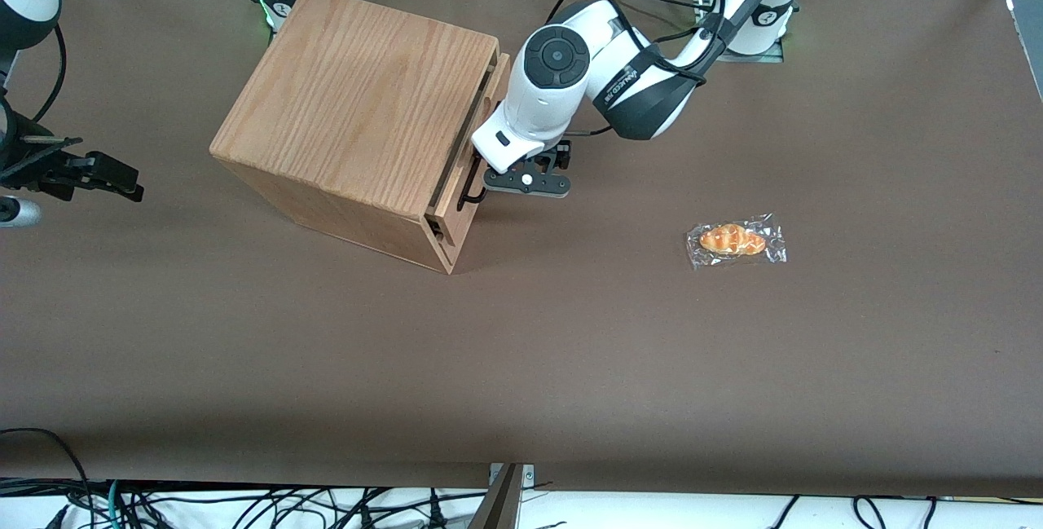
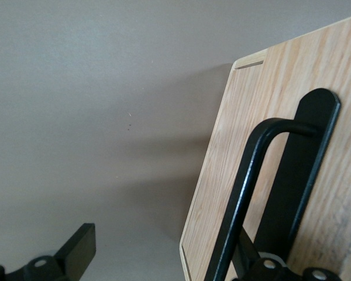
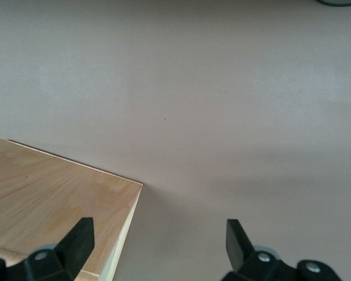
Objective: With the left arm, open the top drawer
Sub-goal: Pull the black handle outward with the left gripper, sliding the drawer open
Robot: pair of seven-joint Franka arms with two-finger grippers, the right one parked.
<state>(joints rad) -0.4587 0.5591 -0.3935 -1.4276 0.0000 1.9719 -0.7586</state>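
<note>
The shallow light-wood top drawer (image 1: pixel 473 134) with its long thin black metal bar handle (image 1: pixel 470 191) sits at the upper edge of the oak-grain wooden box (image 1: pixel 354 97), on the face of the box that turns toward the working arm's end of the table; its front panel stands slightly proud of the box's body, showing a narrow dark gap along its length. In the left wrist view the bar handle (image 2: pixel 245 193) arches off a flat black mounting plate (image 2: pixel 301 175) on the pale drawer front (image 2: pixel 281 99). The small black gripper (image 1: pixel 528 178) on the white left arm (image 1: pixel 570 72) with dark grey round joint caps is just beside the drawer front, level with the handle. Its jaws are spread wide: one finger (image 2: pixel 76 249) hangs over bare table, apart from the wood, while the other finger (image 2: pixel 269 266) lies against the handle at the drawer front. The brown table surface (image 1: pixel 570 333) carries the box, and a clear-wrapped orange bread roll (image 1: pixel 733 240) lies well apart from the box, toward the working arm's end and nearer to the front camera than the gripper.
</note>
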